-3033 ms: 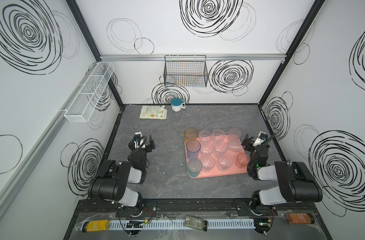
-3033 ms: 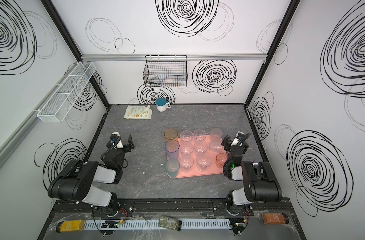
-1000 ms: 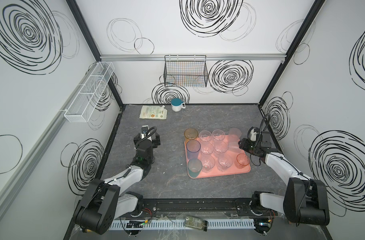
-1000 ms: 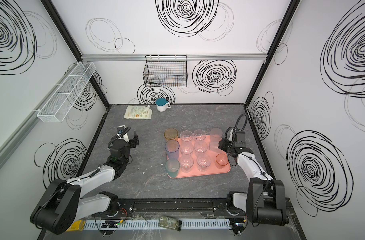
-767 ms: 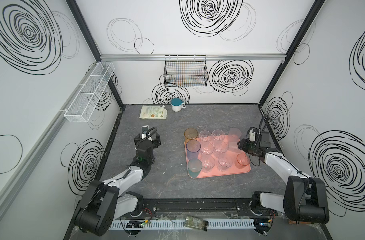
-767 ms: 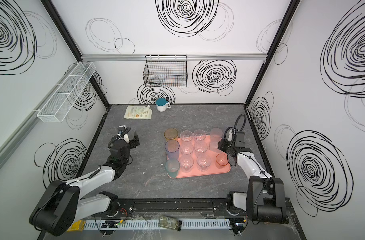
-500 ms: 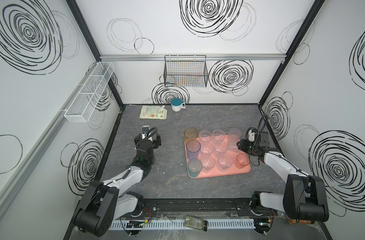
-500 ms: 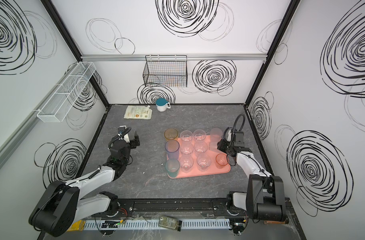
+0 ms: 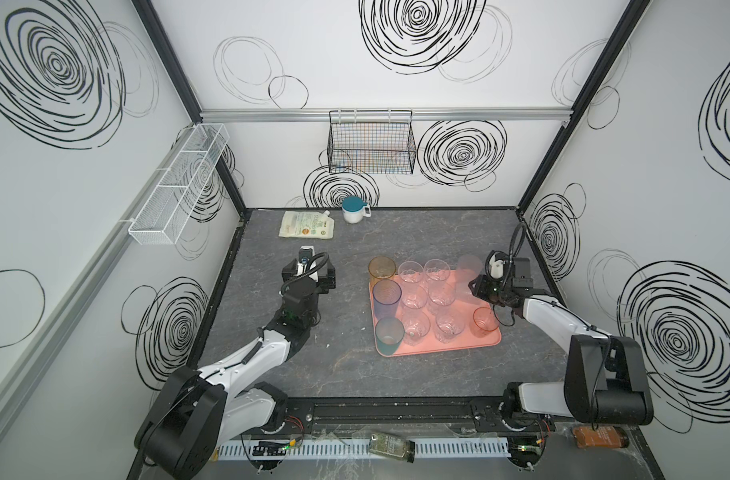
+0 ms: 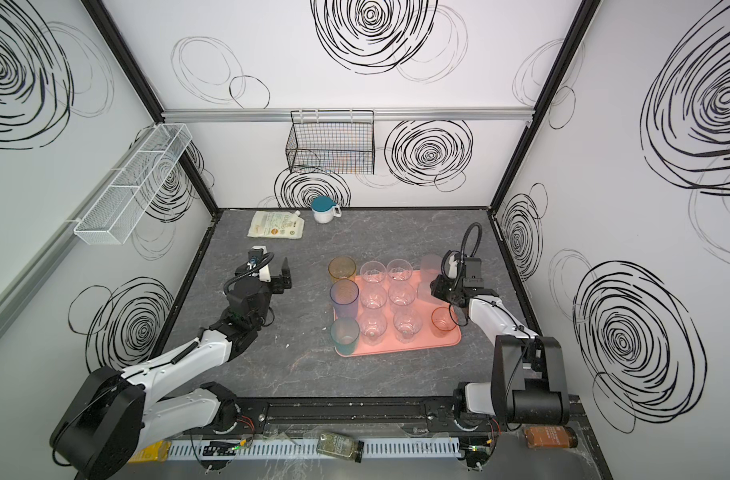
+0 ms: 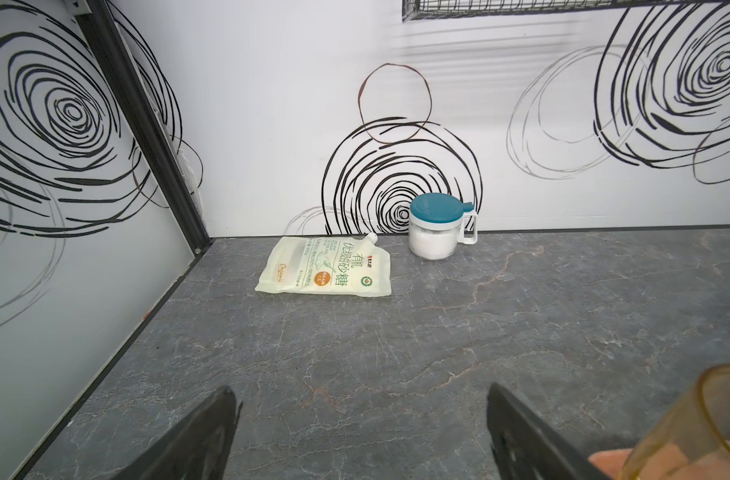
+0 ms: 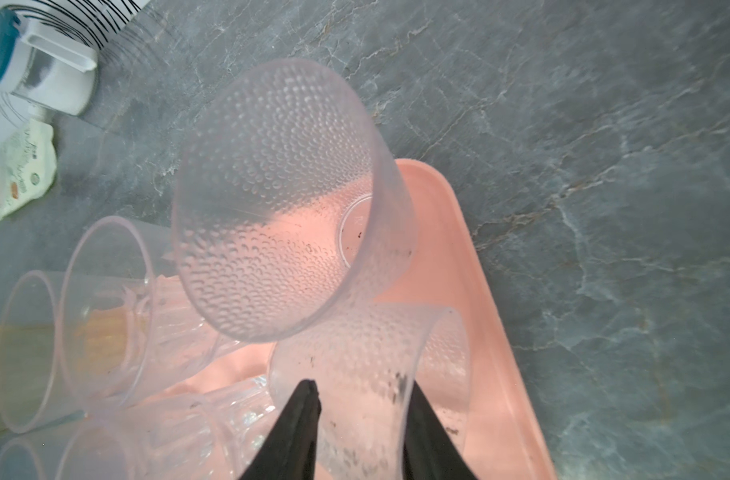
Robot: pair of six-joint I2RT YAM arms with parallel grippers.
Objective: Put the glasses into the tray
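The salmon-pink tray [image 9: 458,347] [image 10: 417,347] [image 12: 479,291] holds several upright glasses: clear ones, an amber one [image 9: 382,266] [image 11: 687,428], a blue one [image 9: 386,291], a teal one [image 9: 389,330] and a pink one [image 9: 485,321]. My right gripper [image 9: 475,286] [image 10: 436,289] [image 12: 361,395] is at a frosted dimpled glass [image 12: 367,353] near the tray's right edge. One finger is in its mouth and one is outside its wall, with a gap left. A second frosted glass [image 12: 271,187] stands just beyond. My left gripper [image 9: 310,271] [image 10: 269,268] [image 11: 361,390] hangs wide open and empty, left of the tray.
A white mug with a teal lid [image 9: 352,210] [image 11: 436,226] and a flat pouch [image 9: 307,224] [image 11: 325,268] lie by the back wall. A black wire basket [image 9: 371,143] hangs on the back wall, and a white one [image 9: 180,183] on the left wall.
Both arms have reached out from their folded rest poses. Over the last second the right jaws have narrowed around the frosted glass's wall. The left gripper has moved a little toward the tray.
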